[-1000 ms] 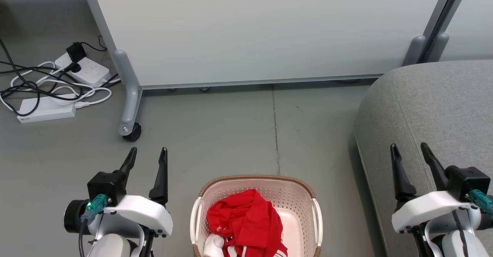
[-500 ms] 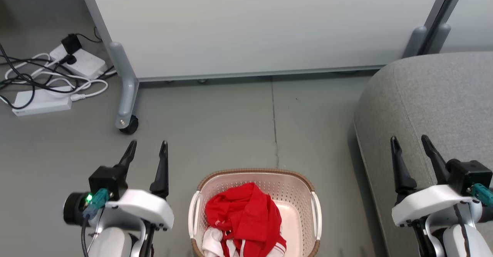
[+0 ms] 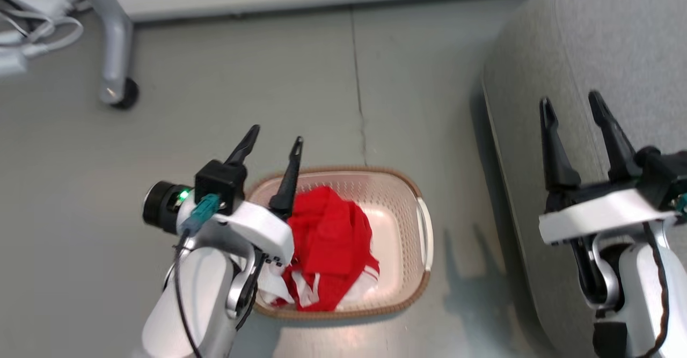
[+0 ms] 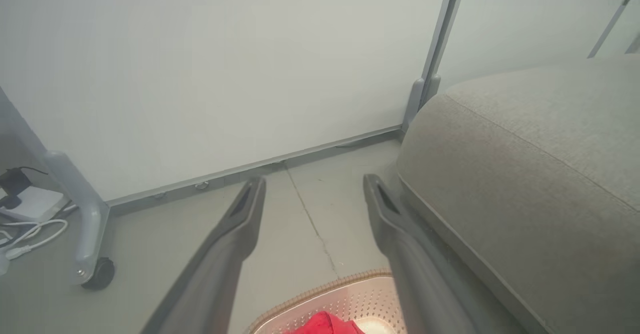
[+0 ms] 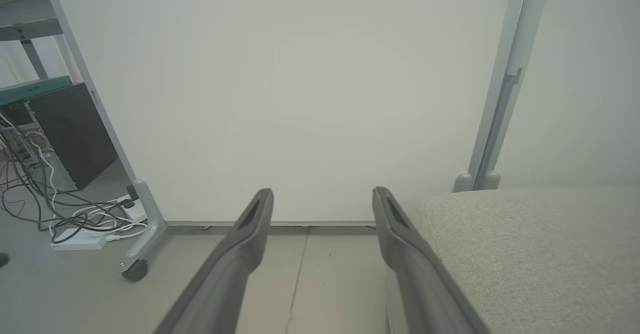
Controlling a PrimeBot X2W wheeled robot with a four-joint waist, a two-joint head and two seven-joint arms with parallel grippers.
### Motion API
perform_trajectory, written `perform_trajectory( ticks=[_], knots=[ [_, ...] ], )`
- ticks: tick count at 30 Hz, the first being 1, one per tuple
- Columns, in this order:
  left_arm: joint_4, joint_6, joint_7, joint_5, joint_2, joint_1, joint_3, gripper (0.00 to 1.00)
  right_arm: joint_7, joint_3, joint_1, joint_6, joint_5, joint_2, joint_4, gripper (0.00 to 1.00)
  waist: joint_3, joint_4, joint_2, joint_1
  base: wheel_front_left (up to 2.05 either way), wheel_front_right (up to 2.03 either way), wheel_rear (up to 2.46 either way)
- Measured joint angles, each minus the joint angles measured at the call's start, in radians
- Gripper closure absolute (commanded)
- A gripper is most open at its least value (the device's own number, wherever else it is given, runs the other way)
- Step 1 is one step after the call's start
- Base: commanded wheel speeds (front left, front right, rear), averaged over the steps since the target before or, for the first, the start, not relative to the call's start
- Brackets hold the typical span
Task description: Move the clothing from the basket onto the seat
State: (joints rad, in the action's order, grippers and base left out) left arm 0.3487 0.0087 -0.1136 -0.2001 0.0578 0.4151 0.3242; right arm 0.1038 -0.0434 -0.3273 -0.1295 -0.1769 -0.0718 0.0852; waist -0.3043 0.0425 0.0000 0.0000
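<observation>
Since a second ago the left gripper (image 3: 276,134) has swung from beside the basket (image 3: 424,229) to above its left rim, fingers spread and empty. Red clothing (image 3: 327,240) lies heaped in the basket's left half. Descending here, a fingertip could snag the perforated wall and drag the basket. The right gripper (image 3: 569,97) hovers open well right of the basket, over the seat (image 3: 590,36).

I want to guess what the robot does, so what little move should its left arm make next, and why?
Probably tip the left fingers down into the basket onto the red clothing. They are open, holding nothing, over the basket's left rim, and the clothing lies piled inside, not yet on the seat at the right.
</observation>
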Motion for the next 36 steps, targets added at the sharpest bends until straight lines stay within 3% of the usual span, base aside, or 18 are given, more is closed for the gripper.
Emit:
perform_trajectory(
  ticks=[11, 26, 31, 32, 34, 36],
  knots=[
    [0.292, -0.036, 0.030, 0.043, -0.005, 0.186, 0.106, 0.00, 0.052, -0.069, -0.115, 0.000, -0.021, 0.010, -0.078, 0.00, -0.266, 0.114, 0.0000, 0.0001, 0.00, 0.00, 0.00],
    [0.706, -0.052, 0.173, 0.106, 0.142, 0.392, 0.139, 0.00, 0.152, -0.200, -0.202, 0.000, -0.155, 0.020, -0.044, 0.00, -0.533, 0.346, 0.0000, 0.0001, 0.00, 0.00, 0.00],
    [0.782, -0.061, 0.230, 0.095, 0.157, 0.427, 0.135, 0.00, 0.155, -0.213, -0.216, 0.000, -0.188, 0.021, -0.039, 0.00, -0.577, 0.400, 0.0000, 0.0001, 0.00, 0.00, 0.00],
    [0.795, -0.062, 0.244, 0.092, 0.158, 0.433, 0.135, 0.03, 0.156, -0.212, -0.218, 0.000, -0.191, 0.021, -0.042, 0.00, -0.583, 0.406, 0.0000, 0.0001, 0.00, 0.00, 0.00],
    [0.807, -0.070, 0.247, 0.092, 0.160, 0.440, 0.141, 1.00, 0.156, -0.210, -0.218, 0.000, -0.195, 0.021, -0.044, 0.00, -0.588, 0.412, 0.0000, 0.0001, 0.00, 0.00, 0.00],
    [0.810, -0.070, 0.241, 0.096, 0.160, 0.454, 0.150, 1.00, 0.156, -0.208, -0.218, 0.000, -0.196, 0.021, -0.044, 0.00, -0.585, 0.410, 0.0000, 0.0000, 0.00, 0.00, 0.00]
  ],
)
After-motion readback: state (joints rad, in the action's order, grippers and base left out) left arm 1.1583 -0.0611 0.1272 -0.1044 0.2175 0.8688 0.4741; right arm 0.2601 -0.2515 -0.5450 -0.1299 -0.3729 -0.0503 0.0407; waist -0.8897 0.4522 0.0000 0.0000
